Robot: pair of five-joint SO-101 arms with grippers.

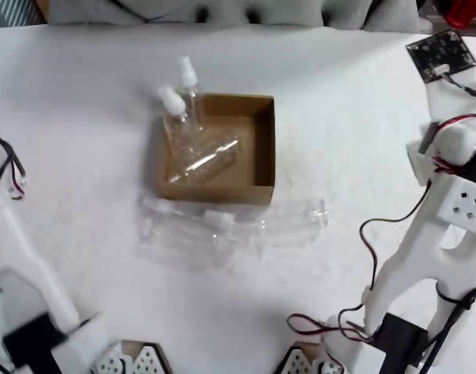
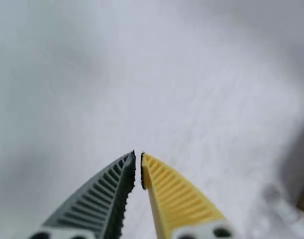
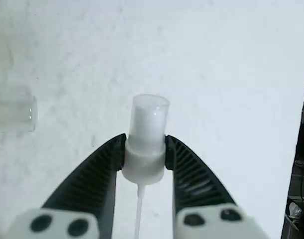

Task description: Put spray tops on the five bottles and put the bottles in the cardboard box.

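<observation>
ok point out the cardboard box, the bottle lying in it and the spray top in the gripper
cardboard box (image 1: 245,193), high view, on its near outer wall
lying bottle (image 1: 205,161), high view, middle of its clear body
spray top (image 3: 147,149), right wrist view, on its white collar

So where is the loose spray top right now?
The spray top is pinched in the right gripper, as the right wrist view shows, held over the white table with a clear bottle lying close by.

An open brown cardboard box (image 1: 214,191) at mid-table holds three clear plastic bottles (image 1: 178,125): two leaning with spray tops on, one lying flat. Two more bottles (image 1: 183,230) lie on the table just near of the box. A white plastic spray top (image 3: 148,119) is pinched in the right gripper (image 3: 145,143).
</observation>
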